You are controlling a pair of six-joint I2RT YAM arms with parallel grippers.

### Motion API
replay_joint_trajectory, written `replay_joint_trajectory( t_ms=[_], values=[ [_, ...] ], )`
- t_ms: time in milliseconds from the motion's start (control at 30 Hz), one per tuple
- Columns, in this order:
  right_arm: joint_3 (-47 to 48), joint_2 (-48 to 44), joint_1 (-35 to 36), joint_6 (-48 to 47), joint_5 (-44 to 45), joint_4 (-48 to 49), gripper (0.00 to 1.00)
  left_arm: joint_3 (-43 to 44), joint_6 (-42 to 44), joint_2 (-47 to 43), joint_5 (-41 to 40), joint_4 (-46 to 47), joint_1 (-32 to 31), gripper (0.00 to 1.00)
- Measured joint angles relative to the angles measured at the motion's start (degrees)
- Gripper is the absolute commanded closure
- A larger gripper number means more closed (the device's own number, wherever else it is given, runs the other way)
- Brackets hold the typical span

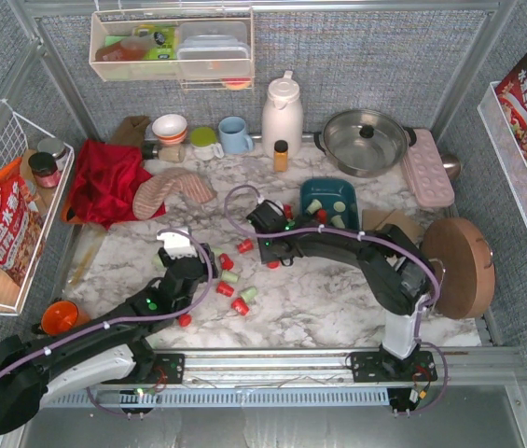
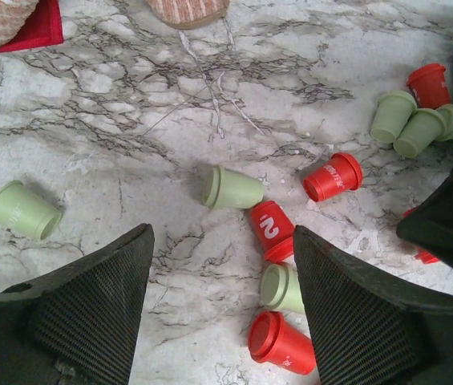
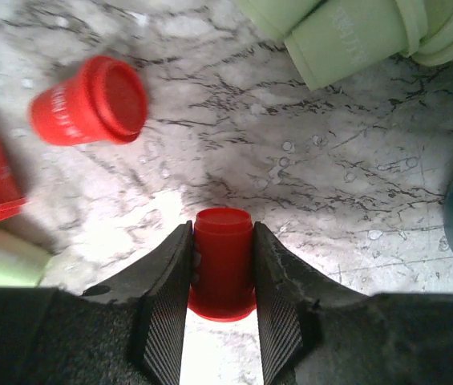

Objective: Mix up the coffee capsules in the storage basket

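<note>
Right wrist view: red capsule (image 3: 223,265) pinched squarely in right jaws. Lift clear of surface (image 3: 330,184), carry to storage basket (image 1: 330,184), release low. Left jaws spread, empty.

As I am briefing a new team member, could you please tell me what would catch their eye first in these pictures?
The red and mint coffee capsules strewn across the marble table between the two arms stand out first, with a few more in the teal storage basket behind them. Up close, the right end effector pinches a red capsule, while the open left end effector hovers above other capsules.
</note>
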Motion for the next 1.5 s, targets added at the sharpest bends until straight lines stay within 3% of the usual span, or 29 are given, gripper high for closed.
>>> replay_joint_trajectory(
  t_ms=[233, 467, 667, 800, 1133, 1500],
  values=[
    [-0.48, -11.15, -1.88, -1.16, 1.42, 0.39, 0.68, -0.33, -0.37, -0.17, 0.09, 0.37, 0.00, 0.21],
    [-2.58, -21.75, -9.90, -7.32, 9.86, 0.59, 0.65, -1.77, -0.72, -0.48, 0.35, 1.57, 0.00, 0.20],
    [-4.02, -18.47, -15.37, -11.76, 13.20, -0.87, 0.44, -2.27, -0.74, -0.02, 0.46, 3.17, 0.00, 0.20],
    [-2.71, -15.06, -16.28, -13.46, 12.90, -3.61, 0.36, -2.12, -0.72, 0.61, 0.59, 3.32, 0.00, 0.19],
    [3.52, -15.08, -11.19, -13.35, 11.50, -5.99, 0.40, -2.10, -0.26, 2.03, 0.52, 4.59, 0.00, 0.19],
    [3.32, -7.82, -5.42, 0.90, 9.22, 2.71, 0.40, -1.03, -0.02, 3.34, 0.37, 5.29, 0.00, 0.19]
  ],
)
